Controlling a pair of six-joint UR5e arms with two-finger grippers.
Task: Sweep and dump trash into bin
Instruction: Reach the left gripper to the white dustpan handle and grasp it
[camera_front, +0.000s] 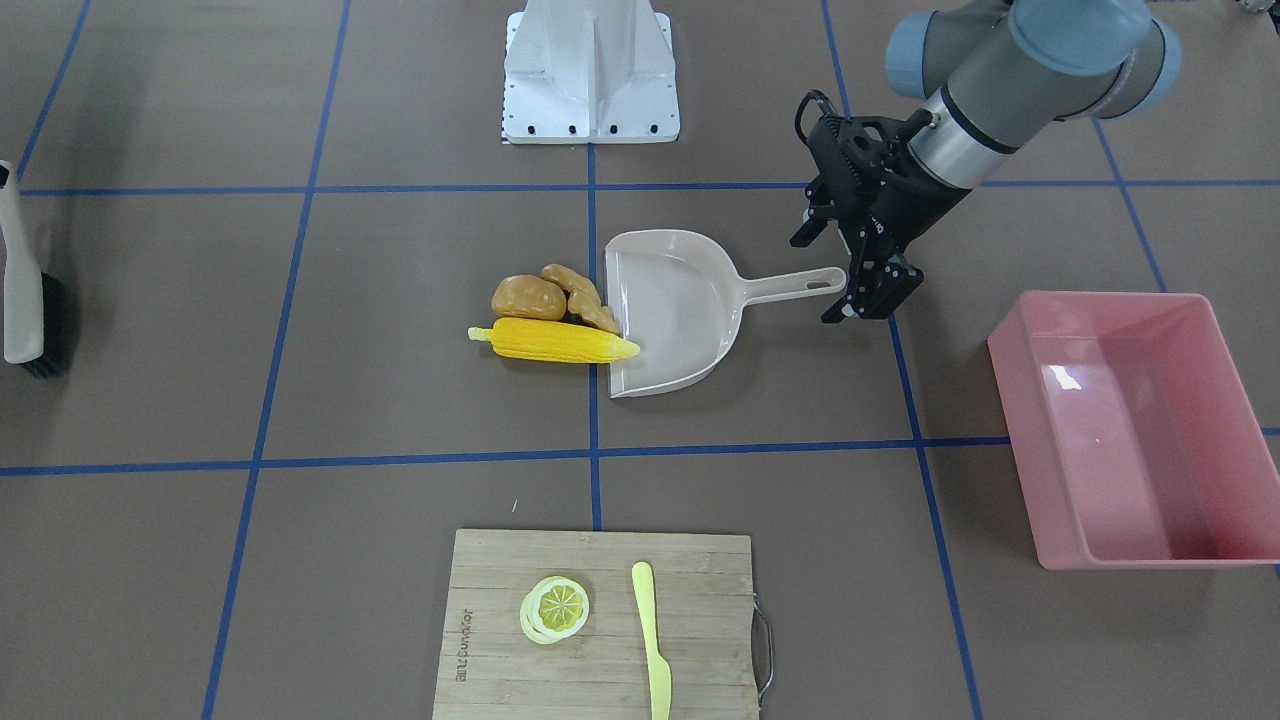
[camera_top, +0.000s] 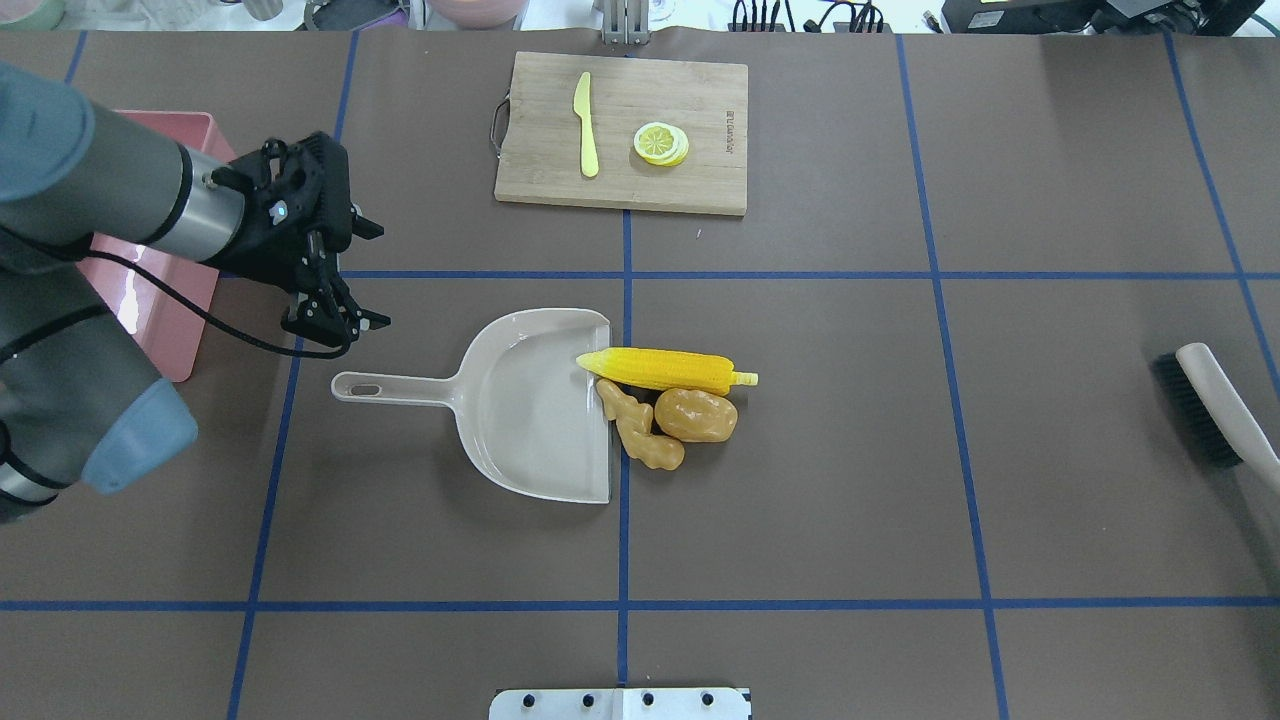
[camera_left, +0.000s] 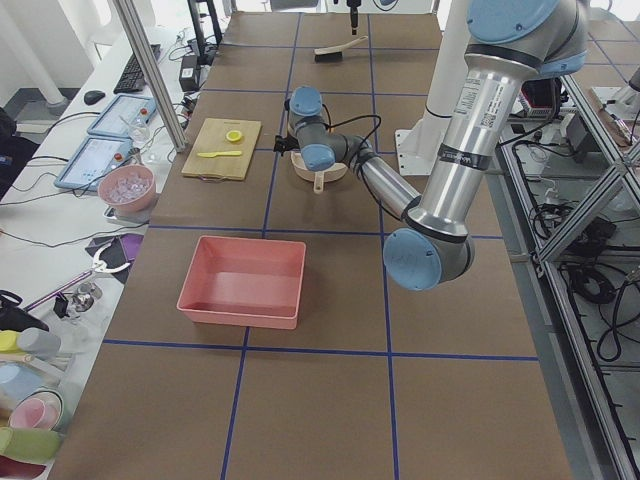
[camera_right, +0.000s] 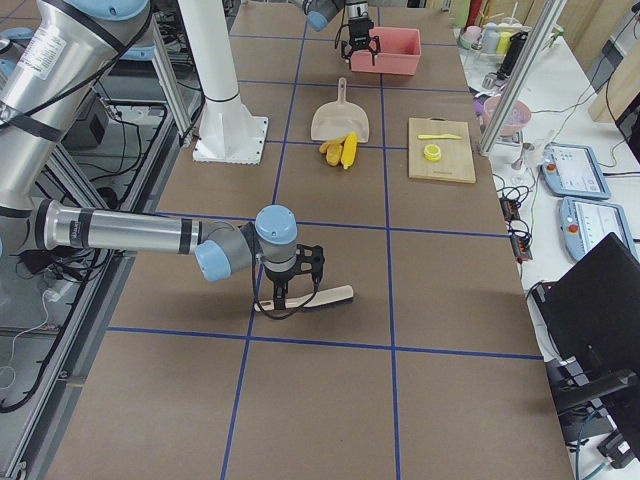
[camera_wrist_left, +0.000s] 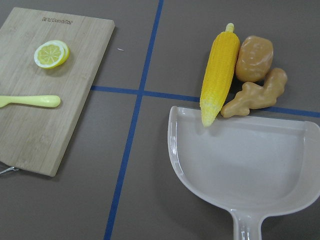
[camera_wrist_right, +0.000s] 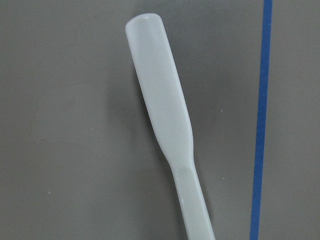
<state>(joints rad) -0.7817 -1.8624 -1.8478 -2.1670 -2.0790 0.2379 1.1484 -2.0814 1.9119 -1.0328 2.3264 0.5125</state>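
**Yellow corn at the pan's lip, sweeping not yet done**

None of the trash is in the bin (camera_front: 1040, 440), whose floor shows bare pink. The corn cob (camera_top: 668, 369), potato (camera_top: 697, 415) and ginger root (camera_top: 640, 430) lie bunched on the bench (camera_top: 900, 450) at the open mouth of the dustpan (camera_top: 530, 400). Only the corn's tip rests on the lip.

Sweeping, lifting and dumping all appear to remain. The left hand (camera_top: 338, 322) hangs near the handle's end, fingers spread and empty. The right hand (camera_right: 285, 290) sits over the brush (camera_top: 1210, 405), well apart from the trash. It has not clenched.

The corn's long axis runs square to the pan's lip, with the pointed tip toward the pan and the stalk end away. The pan's handle points toward the robot's left, where the bin stands.
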